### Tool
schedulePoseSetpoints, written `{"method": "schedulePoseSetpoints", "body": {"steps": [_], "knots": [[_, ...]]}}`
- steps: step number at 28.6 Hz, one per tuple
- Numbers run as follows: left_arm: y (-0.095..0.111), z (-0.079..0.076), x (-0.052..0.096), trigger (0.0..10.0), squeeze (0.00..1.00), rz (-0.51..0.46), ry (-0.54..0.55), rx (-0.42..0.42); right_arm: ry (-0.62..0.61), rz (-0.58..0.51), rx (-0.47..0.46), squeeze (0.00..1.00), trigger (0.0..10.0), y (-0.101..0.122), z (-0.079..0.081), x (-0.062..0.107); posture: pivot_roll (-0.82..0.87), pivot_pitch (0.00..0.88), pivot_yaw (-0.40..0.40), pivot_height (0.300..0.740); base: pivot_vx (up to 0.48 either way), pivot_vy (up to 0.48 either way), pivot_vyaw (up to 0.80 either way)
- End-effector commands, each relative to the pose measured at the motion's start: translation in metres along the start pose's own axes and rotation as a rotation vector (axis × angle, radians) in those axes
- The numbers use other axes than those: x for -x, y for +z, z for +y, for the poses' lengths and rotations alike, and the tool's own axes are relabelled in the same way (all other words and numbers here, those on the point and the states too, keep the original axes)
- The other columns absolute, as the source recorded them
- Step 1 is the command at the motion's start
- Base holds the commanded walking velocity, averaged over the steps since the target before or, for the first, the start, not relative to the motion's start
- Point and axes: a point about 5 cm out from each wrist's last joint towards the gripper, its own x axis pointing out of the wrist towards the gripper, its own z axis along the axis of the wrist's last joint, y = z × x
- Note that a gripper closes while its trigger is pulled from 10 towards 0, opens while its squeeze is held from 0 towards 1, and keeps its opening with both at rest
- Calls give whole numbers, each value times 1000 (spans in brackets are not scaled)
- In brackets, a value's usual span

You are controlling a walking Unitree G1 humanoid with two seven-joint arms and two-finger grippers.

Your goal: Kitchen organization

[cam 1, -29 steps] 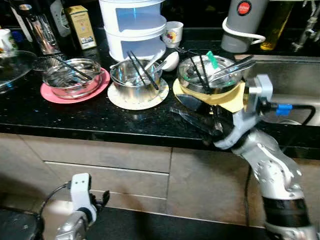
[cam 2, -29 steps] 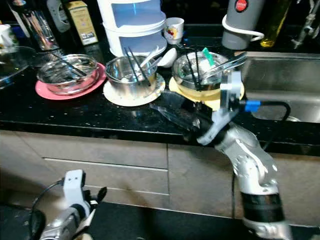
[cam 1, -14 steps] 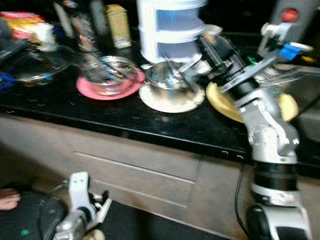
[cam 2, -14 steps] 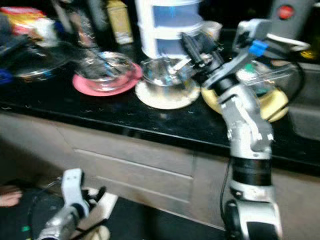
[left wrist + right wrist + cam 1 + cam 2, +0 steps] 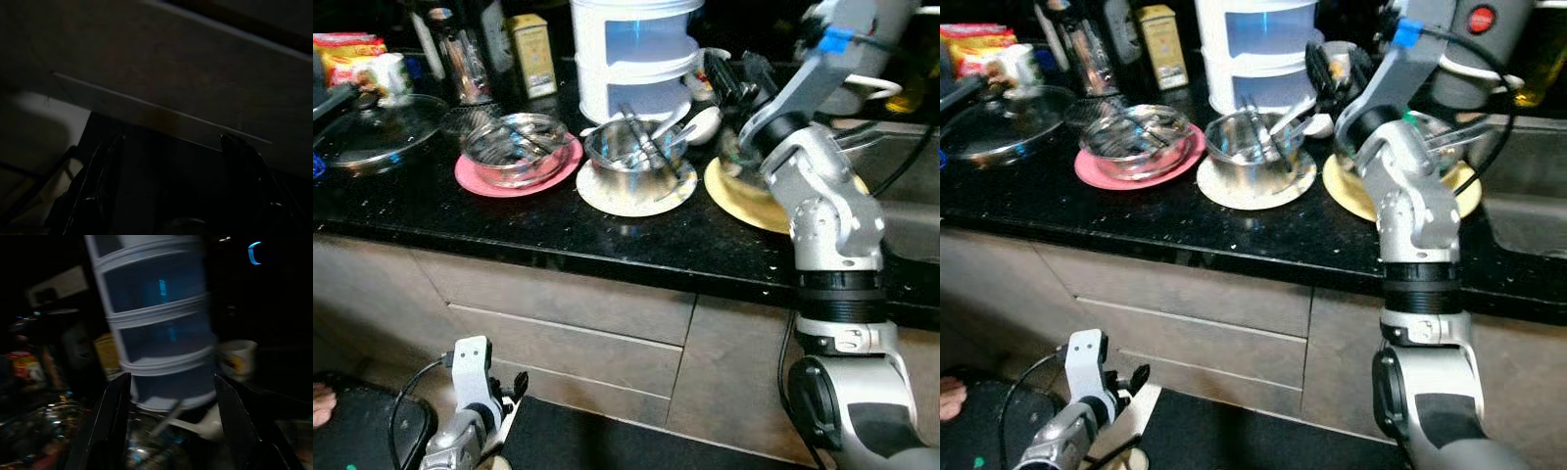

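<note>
Right gripper [image 5: 168, 431]: fingers spread wide, holding nothing, above the bench [image 5: 460, 220]. Lower squarely over middle steel bowl [image 5: 628, 149]; avoid utensils.

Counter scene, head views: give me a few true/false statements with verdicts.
1. The glass bowl sits on a pink plate. True.
2. The right gripper is raised over the counter with its fingers apart. True.
3. The middle steel bowl is empty. False: it holds utensils, chopsticks among them.
4. The white tiered container stands in front of the bowls. False: it stands behind them.
5. The left gripper hangs low beside the cabinet drawers. True.
</note>
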Motion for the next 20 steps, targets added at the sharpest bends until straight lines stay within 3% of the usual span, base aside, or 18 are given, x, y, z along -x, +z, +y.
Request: {"method": "schedulePoseSetpoints", "body": {"steps": [1, 6, 8, 10, 14, 16, 17, 18, 19, 20], "knots": [[-1, 1, 0, 10000, 0, -1, 5, 13, 24, 22, 23, 0, 10000, -1, 2, -1, -28, 0, 14, 740, 0, 0, 0], [-1, 0, 0, 10000, 0, -2, 2, 13, 18, 85, 136, 0, 10000, -2, 0, -3, -31, 0, 15, 740, 0, 0, -781], [-1, 0, 0, 10000, 0, -3, 1, 14, 10, 139, 231, 0, 10000, -4, -1, -5, -30, 0, 11, 740, 0, 0, -781], [-1, -1, 0, 10000, 0, -5, -1, 15, -13, 240, 259, 0, 10000, -10, -1, -9, -32, 0, 9, 740, 0, 0, 0], [-1, -1, 0, 10000, 0, -6, -1, 16, 6, 273, 282, 0, 10000, -11, 4, -11, -32, 0, 7, 740, 0, 0, 0], [-1, -2, 0, 10000, 0, -9, -4, 18, 99, 343, 241, 0, 10000, -12, 24, -18, -32, 0, -2, 740, 0, 0, 0], [-1, -2, 0, 10000, 0, -9, -4, 18, 99, 343, 241, 0, 10000, -12, 24, -18, -32, 0, -2, 740, 0, 0, 0], [0, -3, -1, 10000, 0, -11, -4, 19, 164, 368, 189, 0, 10000, -10, 38, -22, -32, 0, -4, 740, 0, 0, 0], [0, -3, -1, 10000, 0, -11, -4, 19, 164, 368, 189, 0, 10000, -10, 38, -22, -32, 0, -4, 740, 0, 0, 0], [1, -4, -1, 10000, 0, -15, -5, 20, 208, 410, 161, 0, 10000, -7, 54, -31, -37, 2, -9, 740, 0, 0, 0]]}}
